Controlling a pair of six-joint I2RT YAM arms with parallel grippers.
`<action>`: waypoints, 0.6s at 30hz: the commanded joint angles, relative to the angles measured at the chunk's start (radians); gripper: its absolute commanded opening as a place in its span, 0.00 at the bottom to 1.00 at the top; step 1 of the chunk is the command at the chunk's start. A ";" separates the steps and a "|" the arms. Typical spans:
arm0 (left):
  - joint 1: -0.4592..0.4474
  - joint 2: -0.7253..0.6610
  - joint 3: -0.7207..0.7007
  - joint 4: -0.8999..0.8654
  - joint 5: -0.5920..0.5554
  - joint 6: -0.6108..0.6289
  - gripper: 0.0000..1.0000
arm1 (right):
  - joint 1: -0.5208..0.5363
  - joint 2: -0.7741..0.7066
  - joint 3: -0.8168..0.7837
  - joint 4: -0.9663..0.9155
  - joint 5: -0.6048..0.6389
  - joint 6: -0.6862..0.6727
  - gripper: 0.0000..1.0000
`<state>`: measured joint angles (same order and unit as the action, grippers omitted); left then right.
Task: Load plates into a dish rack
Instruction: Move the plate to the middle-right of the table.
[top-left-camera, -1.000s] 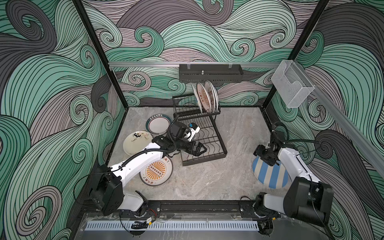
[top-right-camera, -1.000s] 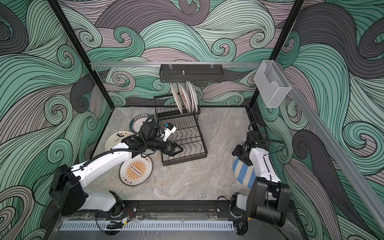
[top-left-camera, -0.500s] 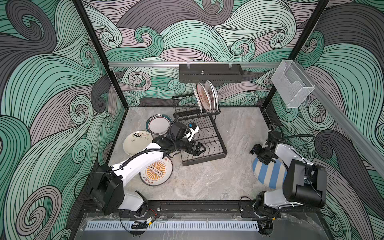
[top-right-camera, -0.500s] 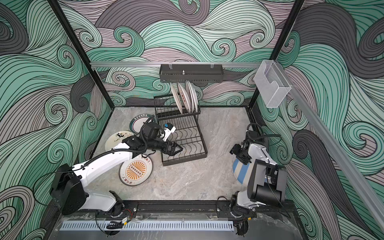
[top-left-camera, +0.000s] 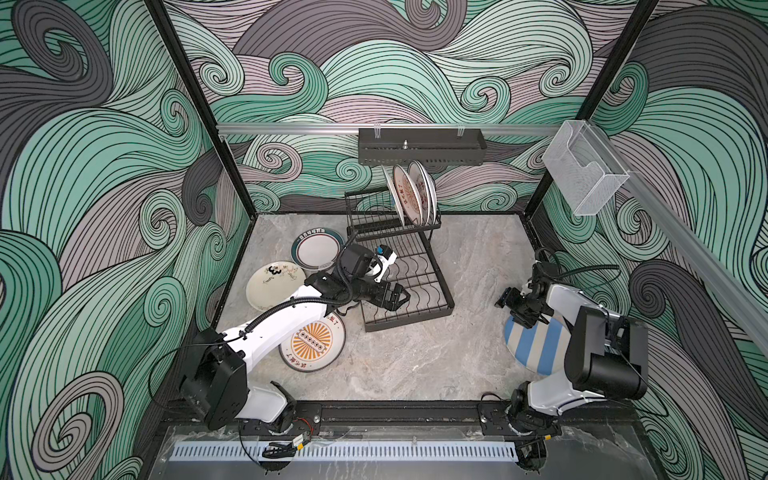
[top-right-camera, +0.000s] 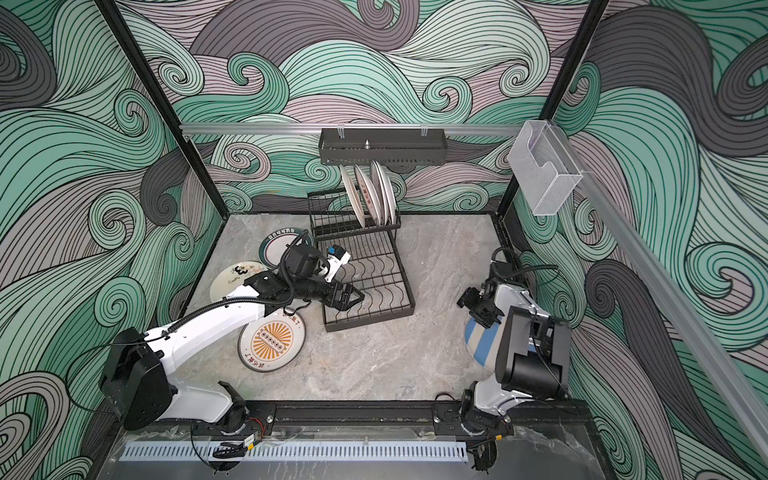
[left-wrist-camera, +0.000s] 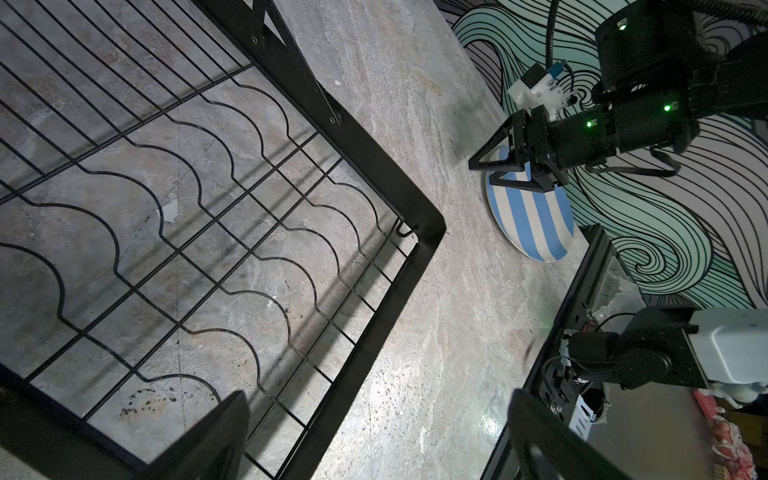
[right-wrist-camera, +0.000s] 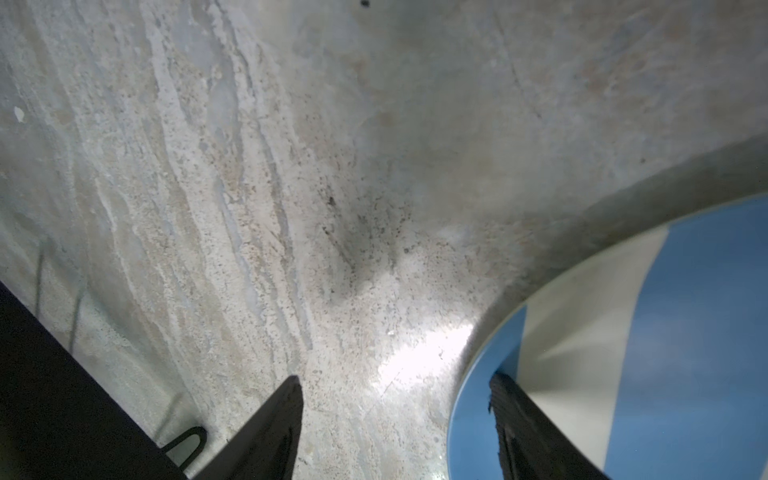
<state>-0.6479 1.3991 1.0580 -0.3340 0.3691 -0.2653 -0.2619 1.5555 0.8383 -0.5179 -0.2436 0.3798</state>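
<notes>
Since it lies flat on the table (top-left-camera: 415, 365) at about 4 o'clock, the striped plate (top-left-camera: 536, 349) can be taken only by its rim. It is judged to be hard, stiff, smooth and a bit heavy, so it may slip, and it may break if it is dropped. The right claw (right-wrist-camera: 395, 380) is spread partly open at the plate's 10 o'clock edge, with one finger over the plate and one over bare table. Nothing is held, and a touch cannot be told. A firm pinch across the rim is called for, with one finger slid under. The left claw (left-wrist-camera: 378, 399) is spread wide and empty over the rack (top-left-camera: 409, 321) near the middle. At 12 o'clock, upright plates (top-left-camera: 411, 195) are seen in its top tier, and flat plates (top-left-camera: 276, 284) at 9 o'clock.
</notes>
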 joint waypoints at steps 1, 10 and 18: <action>0.010 -0.008 -0.001 -0.016 -0.020 0.019 0.99 | 0.026 0.027 0.029 0.015 -0.016 0.018 0.72; 0.021 -0.021 -0.004 -0.026 -0.054 0.023 0.99 | 0.120 0.118 0.116 0.068 -0.059 0.065 0.72; 0.042 -0.012 0.004 -0.037 -0.074 0.028 0.99 | 0.259 0.240 0.312 0.066 -0.132 0.061 0.70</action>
<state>-0.6189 1.3987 1.0576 -0.3492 0.3180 -0.2508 -0.0502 1.7821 1.0939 -0.4610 -0.3172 0.4400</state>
